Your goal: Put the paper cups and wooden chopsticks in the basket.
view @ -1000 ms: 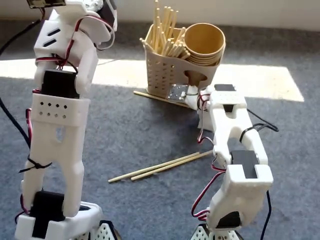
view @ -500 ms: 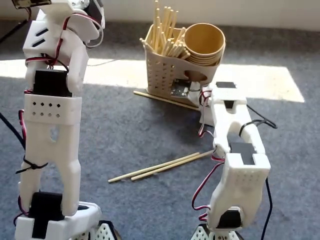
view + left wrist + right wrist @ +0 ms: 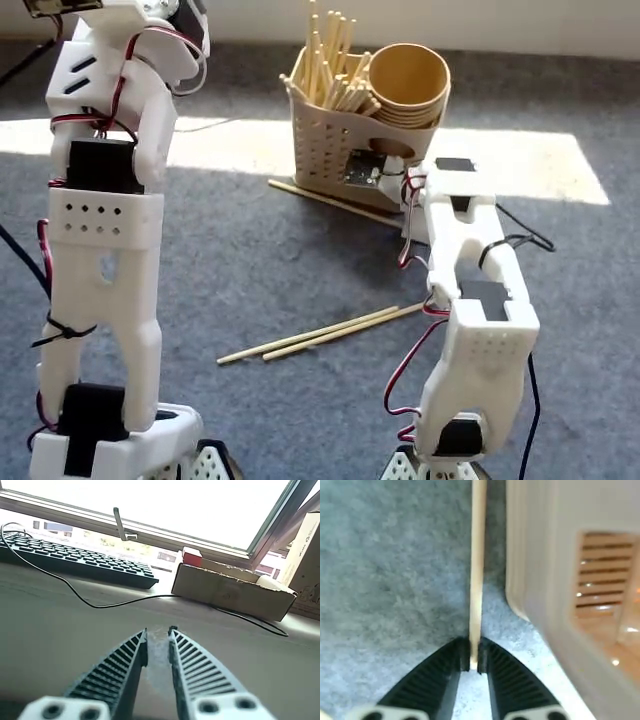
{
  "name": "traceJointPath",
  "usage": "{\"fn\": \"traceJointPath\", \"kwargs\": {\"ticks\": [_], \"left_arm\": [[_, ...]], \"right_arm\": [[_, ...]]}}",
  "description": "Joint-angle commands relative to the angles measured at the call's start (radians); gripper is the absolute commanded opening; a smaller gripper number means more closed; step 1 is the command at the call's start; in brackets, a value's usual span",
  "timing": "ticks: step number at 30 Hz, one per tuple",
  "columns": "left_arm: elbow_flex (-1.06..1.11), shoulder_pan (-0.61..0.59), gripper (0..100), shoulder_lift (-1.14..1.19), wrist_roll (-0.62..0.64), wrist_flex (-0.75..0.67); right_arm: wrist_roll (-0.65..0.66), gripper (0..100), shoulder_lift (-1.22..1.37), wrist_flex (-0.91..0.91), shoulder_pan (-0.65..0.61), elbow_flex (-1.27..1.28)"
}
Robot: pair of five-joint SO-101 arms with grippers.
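A pale perforated basket stands at the back of the carpet, holding several wooden chopsticks upright and a stack of paper cups. One chopstick lies along the basket's foot. My right gripper is shut on the end of this chopstick, close beside the basket wall. Two more chopsticks lie side by side on the carpet in front. My left gripper is held high, part open and empty, facing a window.
The left arm stands tall at the left side of the grey carpet. The right arm stretches toward the basket. A keyboard, a cable and a cardboard box sit on the sill beyond.
The right arm has pushed forward, its wrist now closer to the basket's foot. The left arm's upper part shifted slightly to the left, then stayed still.
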Motion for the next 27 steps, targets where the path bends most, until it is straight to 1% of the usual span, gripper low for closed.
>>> {"fn": "traceJointPath", "kwargs": {"ticks": [1,7,12,21,23,27], "left_arm": [[-0.054,-0.008,9,-0.048,0.015,-0.003],[-0.065,-0.008,9,-0.048,0.015,0.0],[-0.068,-0.008,9,-0.048,0.015,0.002],[-0.07,-0.01,9,-0.048,0.015,0.002],[-0.07,-0.01,9,-0.048,0.015,0.002],[-0.07,-0.01,9,-0.048,0.015,0.002]], "right_arm": [[0.014,0.5,-0.013,0.117,-0.019,-0.019],[0.014,0.5,-0.111,0.194,-0.044,-0.033],[0.011,0.5,-0.225,0.257,-0.076,0.053],[0.0,1.2,-0.435,0.251,-0.087,0.28],[-0.055,4.6,-0.466,0.246,-0.094,0.298],[-0.206,17.6,-0.519,0.173,-0.142,0.346]]}}
